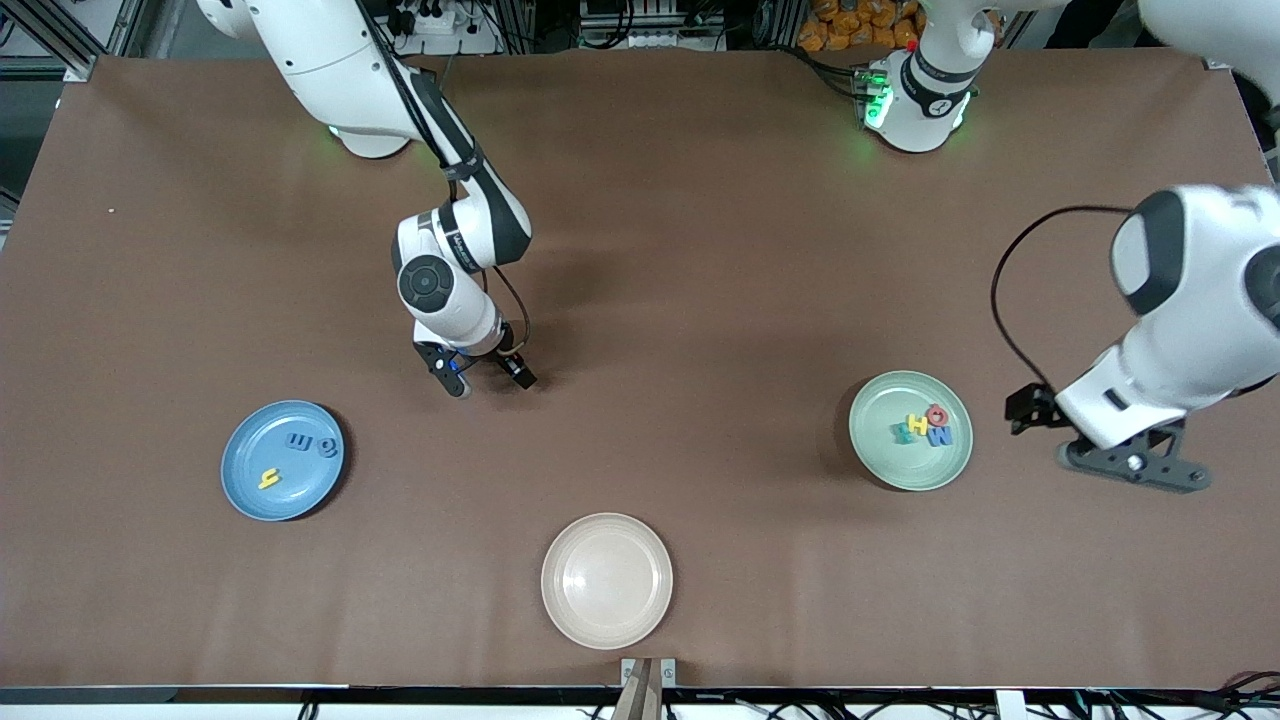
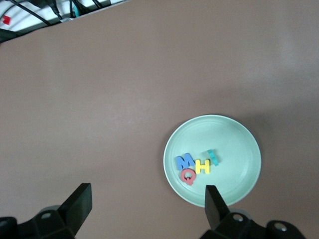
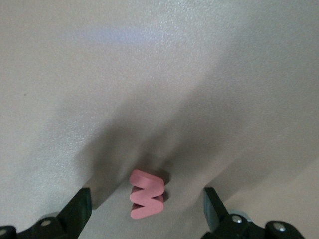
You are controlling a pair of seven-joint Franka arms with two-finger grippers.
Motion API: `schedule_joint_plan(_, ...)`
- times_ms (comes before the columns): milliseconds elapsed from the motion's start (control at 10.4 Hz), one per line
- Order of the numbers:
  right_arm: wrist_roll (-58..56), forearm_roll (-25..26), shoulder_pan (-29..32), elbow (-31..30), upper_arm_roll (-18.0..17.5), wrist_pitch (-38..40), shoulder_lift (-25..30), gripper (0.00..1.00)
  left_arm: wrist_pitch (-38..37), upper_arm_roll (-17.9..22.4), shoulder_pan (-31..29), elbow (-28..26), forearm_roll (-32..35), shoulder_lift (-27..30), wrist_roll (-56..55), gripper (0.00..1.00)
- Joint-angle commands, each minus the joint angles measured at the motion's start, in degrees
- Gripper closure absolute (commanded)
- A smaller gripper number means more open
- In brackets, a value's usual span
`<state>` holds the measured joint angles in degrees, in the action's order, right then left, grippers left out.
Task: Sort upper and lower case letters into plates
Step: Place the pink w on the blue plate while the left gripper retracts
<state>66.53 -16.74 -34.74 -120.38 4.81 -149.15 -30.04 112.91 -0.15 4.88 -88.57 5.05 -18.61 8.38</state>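
A pink letter (image 3: pixel 147 195) lies flat on the brown table, midway between the open fingers of my right gripper (image 3: pixel 145 197). In the front view that gripper (image 1: pixel 490 383) hangs low over the table's middle and hides the letter. The pale mint plate (image 1: pixel 885 400) holds several letters: a yellow H (image 2: pixel 203 166), a blue M (image 2: pixel 184 161), a red Q (image 2: pixel 188 176) and a teal piece (image 2: pixel 213 157). My left gripper (image 2: pixel 147 194) is open and empty, up beside this plate (image 2: pixel 234 144) toward the left arm's end (image 1: pixel 1030 410). The blue plate (image 1: pixel 250 450) holds a yellow letter (image 1: pixel 268 479) and two blue ones (image 1: pixel 298 441).
A cream-white plate (image 1: pixel 607 580) with nothing in it lies near the table's front edge, nearest the front camera. Both arm bases stand along the edge farthest from that camera. Bare brown table lies between the plates.
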Motion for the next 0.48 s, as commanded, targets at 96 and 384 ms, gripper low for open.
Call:
schedule_joint_plan(96,0.8,-0.22,-0.59,-1.79,0.55,-0.79,1.39,0.95,-5.66,1.55,0.57,-1.08,-1.1,7.87,-0.73,0.0)
schedule_joint_plan(384,0.71,-0.05,-0.59,-2.05,0.98,-0.79,1.48,1.0,-10.14,1.82,0.56,0.23,-1.1,13.15,-4.93,0.0)
